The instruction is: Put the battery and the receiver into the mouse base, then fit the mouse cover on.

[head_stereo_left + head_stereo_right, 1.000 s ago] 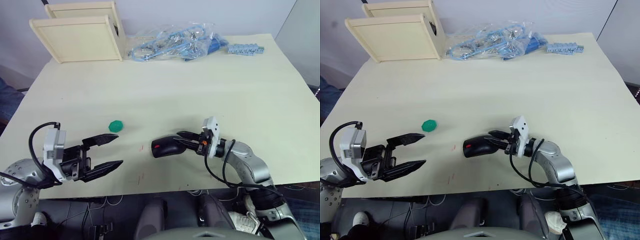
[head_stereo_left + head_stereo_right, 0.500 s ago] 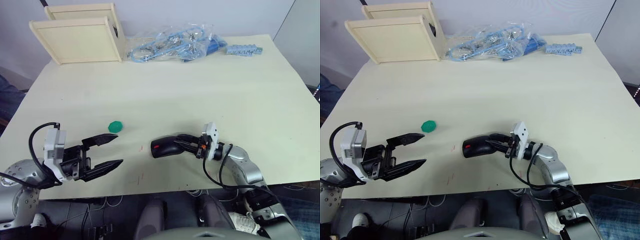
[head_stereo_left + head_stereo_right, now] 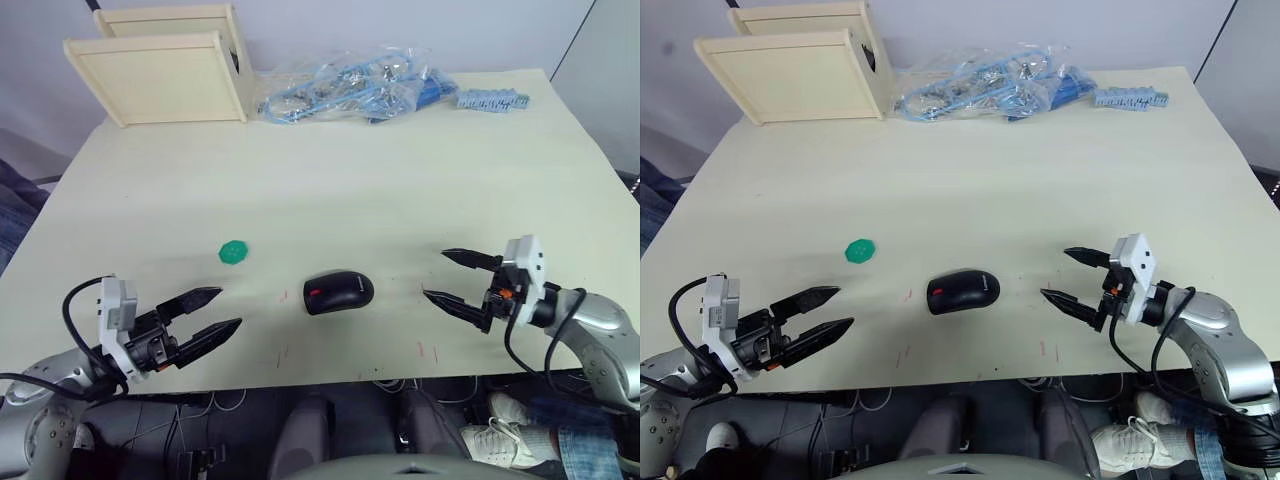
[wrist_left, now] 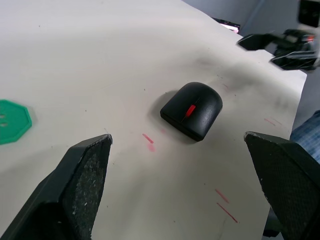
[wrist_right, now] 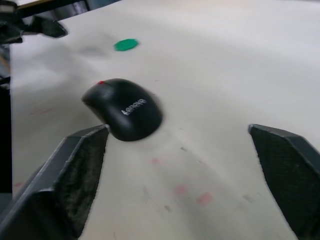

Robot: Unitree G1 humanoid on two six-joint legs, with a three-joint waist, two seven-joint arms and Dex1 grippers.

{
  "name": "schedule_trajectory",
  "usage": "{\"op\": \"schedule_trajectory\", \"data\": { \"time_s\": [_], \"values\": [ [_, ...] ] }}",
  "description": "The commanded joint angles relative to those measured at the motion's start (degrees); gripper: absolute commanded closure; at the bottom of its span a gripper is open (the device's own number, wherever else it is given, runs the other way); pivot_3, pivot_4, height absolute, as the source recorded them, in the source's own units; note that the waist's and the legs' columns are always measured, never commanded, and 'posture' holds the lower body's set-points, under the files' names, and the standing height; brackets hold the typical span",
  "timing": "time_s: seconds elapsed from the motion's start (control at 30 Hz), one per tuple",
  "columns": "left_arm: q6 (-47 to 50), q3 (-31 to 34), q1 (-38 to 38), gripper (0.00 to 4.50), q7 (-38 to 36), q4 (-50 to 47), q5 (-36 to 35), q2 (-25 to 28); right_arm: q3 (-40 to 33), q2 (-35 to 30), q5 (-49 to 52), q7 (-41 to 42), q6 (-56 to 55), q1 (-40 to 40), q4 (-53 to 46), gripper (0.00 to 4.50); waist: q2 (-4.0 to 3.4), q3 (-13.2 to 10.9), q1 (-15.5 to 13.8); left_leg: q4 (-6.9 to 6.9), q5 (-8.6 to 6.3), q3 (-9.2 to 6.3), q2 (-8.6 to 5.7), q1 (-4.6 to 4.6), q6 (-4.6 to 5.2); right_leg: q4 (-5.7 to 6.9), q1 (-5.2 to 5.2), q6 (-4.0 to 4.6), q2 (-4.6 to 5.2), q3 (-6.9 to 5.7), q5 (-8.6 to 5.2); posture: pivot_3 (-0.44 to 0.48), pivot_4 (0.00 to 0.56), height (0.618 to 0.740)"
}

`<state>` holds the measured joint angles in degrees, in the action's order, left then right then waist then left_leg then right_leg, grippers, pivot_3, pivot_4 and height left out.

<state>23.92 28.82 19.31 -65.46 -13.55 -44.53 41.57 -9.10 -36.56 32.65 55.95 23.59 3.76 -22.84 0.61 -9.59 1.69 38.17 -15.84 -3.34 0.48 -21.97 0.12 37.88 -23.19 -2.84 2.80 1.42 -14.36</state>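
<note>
the mouse cover (image 3: pixel 338 291) sits closed over the mouse base, so we read one whole black mouse lying on the table (image 3: pixel 400 170), near the front edge and about midway between our two arms. a red scroll wheel shows at its end toward our left side, and the rounded heel with the printed logo points toward our right, so its long axis runs roughly left to right across the table, a little slanted. we see no battery and no receiver lying loose; we judge both are already inside and the cover is on, so the task looks finished or nearly so.

the right gripper (image 3: pixel 459 278) hovers near the mouse on its heel side, fingers spread wide with nothing between them, pointing back toward the mouse. the left gripper (image 3: pixel 218 312) is well apart on the wheel side, lower toward the table's front edge, its fingers parted too and empty. the right one is the nearer of the two, and it faces the mouse along the long axis, so any last press on the cover would, we judge, fall to it.

counting outward: one mouse, one green disc (image 3: pixel 233 251) beyond the left gripper, one bag of blue parts (image 3: pixel 350 88) at the far edge, one strip of blue pieces (image 3: pixel 490 99) beside it, one wooden stand (image 3: pixel 160 75) at the far left corner.
</note>
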Motion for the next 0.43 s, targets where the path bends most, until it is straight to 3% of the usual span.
{"op": "schedule_trajectory", "data": {
  "time_s": [0.03,0.17,0.43],
  "values": [
    [-0.6,3.9,3.8,0.00,3.3,-1.1,1.0,-1.4,-11.2,-2.7,2.8,0.8,-1.4,6.2,-0.9,0.04,0.10,0.0,-0.3,-0.02,-0.01,0.02,-0.02,0.00,0.01,-0.09,0.03,-0.03,0.02,0.01,-0.02,0.000,0.150,0.740],
    [-2.4,4.5,6.3,0.00,4.1,-1.4,2.6,-2.6,-13.6,-3.6,0.7,1.9,-4.3,11.1,-0.4,0.04,0.17,0.0,-0.5,0.01,-0.02,0.24,0.00,0.08,0.02,-0.09,0.06,-0.04,0.01,0.12,-0.02,0.000,0.150,0.740],
    [-3.3,4.1,7.5,0.00,5.7,-1.5,4.0,-2.7,-13.1,-2.7,0.2,1.5,-6.9,12.6,1.8,0.04,0.17,0.0,-0.9,0.03,-0.02,0.51,0.03,0.07,0.02,-0.10,0.06,-0.04,0.01,0.16,-0.03,0.000,0.150,0.740]
  ]
}}
